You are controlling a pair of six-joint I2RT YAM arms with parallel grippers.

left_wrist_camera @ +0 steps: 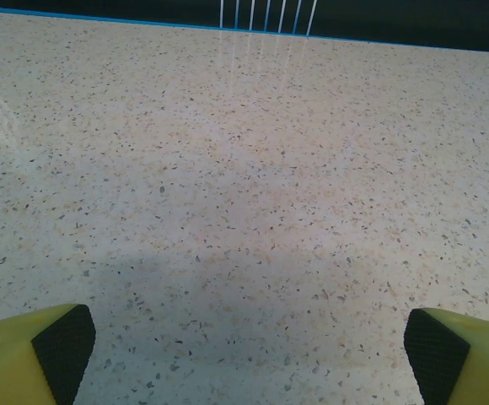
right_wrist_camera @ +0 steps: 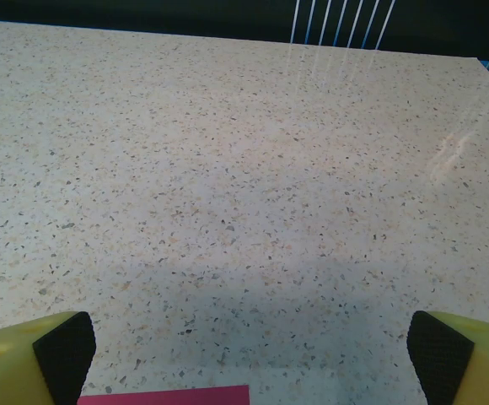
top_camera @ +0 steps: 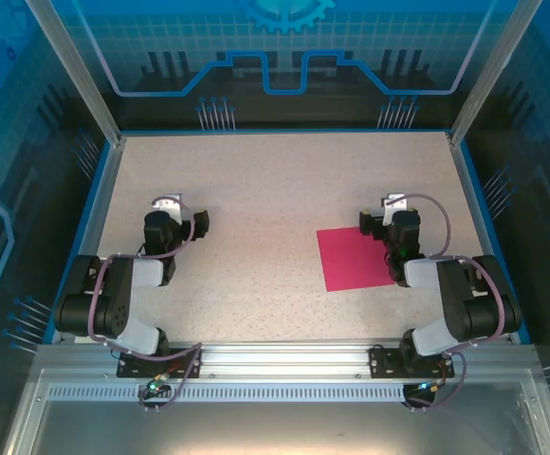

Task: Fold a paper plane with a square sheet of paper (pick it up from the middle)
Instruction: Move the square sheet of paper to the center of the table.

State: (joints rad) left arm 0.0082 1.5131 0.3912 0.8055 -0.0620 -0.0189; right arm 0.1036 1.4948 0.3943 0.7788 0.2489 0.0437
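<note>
I am seeing the square sheet of paper lying flat on the table, right of centre, partly under the right arm. The right gripper is hovering at its far edge, fingers wide apart; the left gripper, well away, is likewise gaping

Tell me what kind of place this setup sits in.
Probably a robotics lab or demo cell, not a home: a speckled table walled by blue printed panels, a left arm and right arm bolted to an aluminium rail, and a square sheet of paper laid out.
</note>
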